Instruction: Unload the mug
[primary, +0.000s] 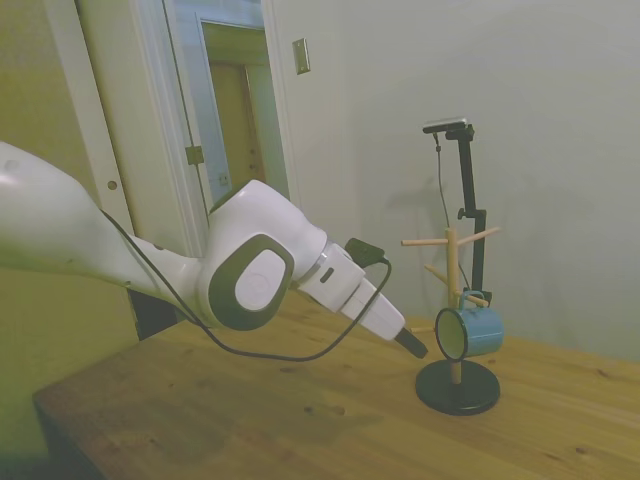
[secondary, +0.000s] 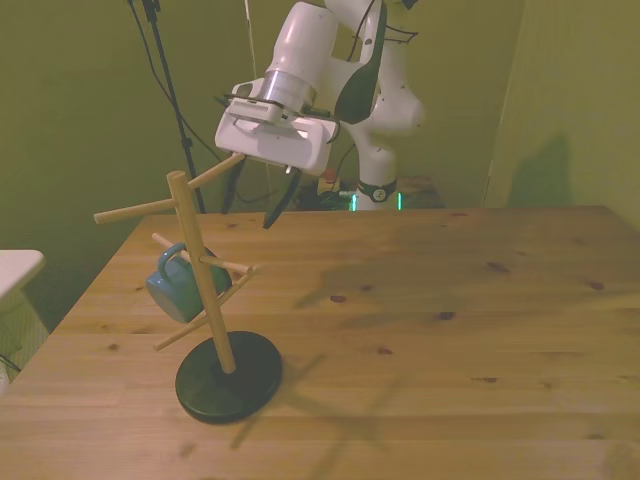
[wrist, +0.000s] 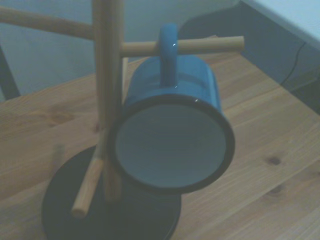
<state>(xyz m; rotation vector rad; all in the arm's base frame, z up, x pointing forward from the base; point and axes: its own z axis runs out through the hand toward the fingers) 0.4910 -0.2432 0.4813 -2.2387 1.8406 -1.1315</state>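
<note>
The blue mug (primary: 471, 332) hangs by its handle (wrist: 167, 50) on a low peg (wrist: 200, 46) of the wooden peg stand (secondary: 201, 270), which has a black round base (secondary: 228, 378). The mug's pale mouth (wrist: 167, 146) faces the wrist camera. In the front view the mug (secondary: 170, 287) sits on the stand's left side, partly behind the post. My gripper (secondary: 253, 203) is open with nothing in it. It hovers above the table, behind the stand and apart from it. In the side view the gripper (primary: 412, 345) points at the mug from a short distance to the left.
The wooden table (secondary: 450, 340) stretches wide to the front view's right. A white object (secondary: 14, 268) sits off the table's edge on the front view's left. In the side view a doorway (primary: 235, 120) stands behind the arm.
</note>
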